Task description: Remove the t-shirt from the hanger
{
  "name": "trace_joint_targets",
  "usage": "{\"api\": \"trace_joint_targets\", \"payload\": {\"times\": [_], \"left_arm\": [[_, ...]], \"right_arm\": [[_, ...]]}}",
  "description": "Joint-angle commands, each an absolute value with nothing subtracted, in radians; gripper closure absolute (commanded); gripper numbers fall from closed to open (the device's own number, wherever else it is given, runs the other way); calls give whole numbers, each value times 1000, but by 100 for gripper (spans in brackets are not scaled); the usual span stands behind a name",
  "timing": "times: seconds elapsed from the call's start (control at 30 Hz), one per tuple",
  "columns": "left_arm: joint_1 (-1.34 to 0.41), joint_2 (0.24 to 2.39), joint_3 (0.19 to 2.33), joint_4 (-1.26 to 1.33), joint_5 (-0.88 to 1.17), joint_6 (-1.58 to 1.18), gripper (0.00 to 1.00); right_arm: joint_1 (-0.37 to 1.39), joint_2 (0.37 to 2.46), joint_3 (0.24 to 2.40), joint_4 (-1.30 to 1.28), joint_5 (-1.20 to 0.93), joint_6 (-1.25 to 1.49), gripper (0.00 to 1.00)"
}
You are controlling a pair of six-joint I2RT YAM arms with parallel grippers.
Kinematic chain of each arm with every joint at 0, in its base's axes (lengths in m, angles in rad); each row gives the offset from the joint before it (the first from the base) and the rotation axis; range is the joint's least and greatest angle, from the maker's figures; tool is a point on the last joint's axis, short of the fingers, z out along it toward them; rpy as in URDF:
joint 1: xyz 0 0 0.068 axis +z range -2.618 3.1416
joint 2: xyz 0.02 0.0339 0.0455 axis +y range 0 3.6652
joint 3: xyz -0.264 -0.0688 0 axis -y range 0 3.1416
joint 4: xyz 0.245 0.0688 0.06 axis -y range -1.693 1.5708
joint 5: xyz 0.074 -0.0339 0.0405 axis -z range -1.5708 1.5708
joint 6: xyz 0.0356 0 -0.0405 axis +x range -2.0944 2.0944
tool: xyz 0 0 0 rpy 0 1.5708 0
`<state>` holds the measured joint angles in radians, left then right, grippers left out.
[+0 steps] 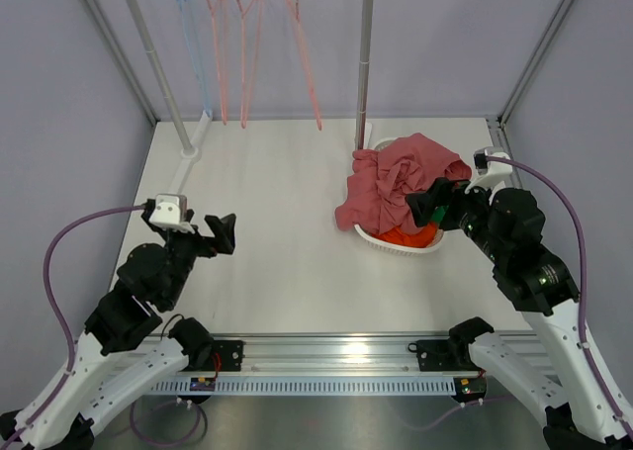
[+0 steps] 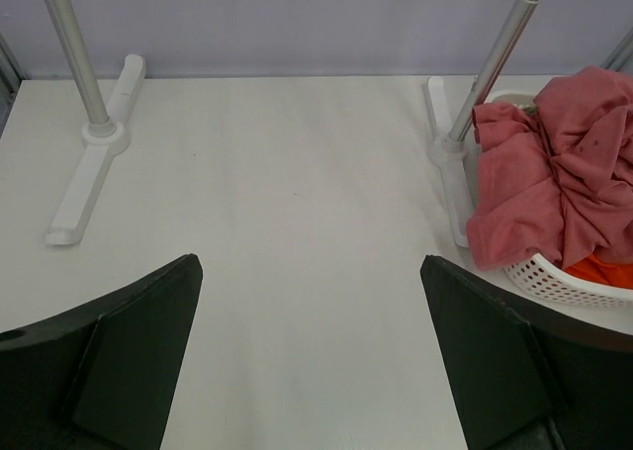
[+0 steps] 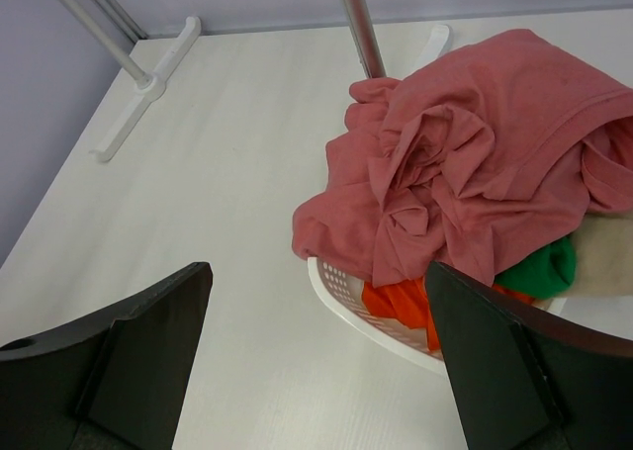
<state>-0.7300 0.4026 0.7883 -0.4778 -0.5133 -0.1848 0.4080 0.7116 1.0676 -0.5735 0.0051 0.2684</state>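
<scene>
A crumpled pink t-shirt (image 1: 396,178) lies heaped on a white laundry basket (image 1: 396,244) at the right of the table, spilling over its left rim. Several bare pink hangers (image 1: 247,45) and a blue one (image 1: 193,35) hang from the rack at the back, with no garment on them. My right gripper (image 1: 425,211) hovers open at the basket's near side, with the t-shirt (image 3: 475,163) and basket rim (image 3: 366,312) just ahead of its fingers. Over the left half of the table my left gripper (image 1: 226,234) is open and holds nothing; its view shows the t-shirt (image 2: 564,163) at far right.
The rack's right pole (image 1: 366,64) stands just behind the basket, and its white feet (image 2: 89,173) rest on the table at the back. Orange and green clothes (image 3: 406,307) lie under the t-shirt in the basket. Frame posts line the table's edges.
</scene>
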Motion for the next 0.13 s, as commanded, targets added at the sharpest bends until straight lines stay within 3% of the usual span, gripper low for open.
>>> {"api": "trace_joint_targets", "payload": {"times": [0.0, 0.1], "left_arm": [[-729, 420, 807, -459, -540, -184, 1], [-729, 423, 807, -459, -528, -186, 1]], "right_arm": [[410, 710, 1075, -575, -23, 262, 1], [411, 721, 1080, -572, -34, 258, 1]]}}
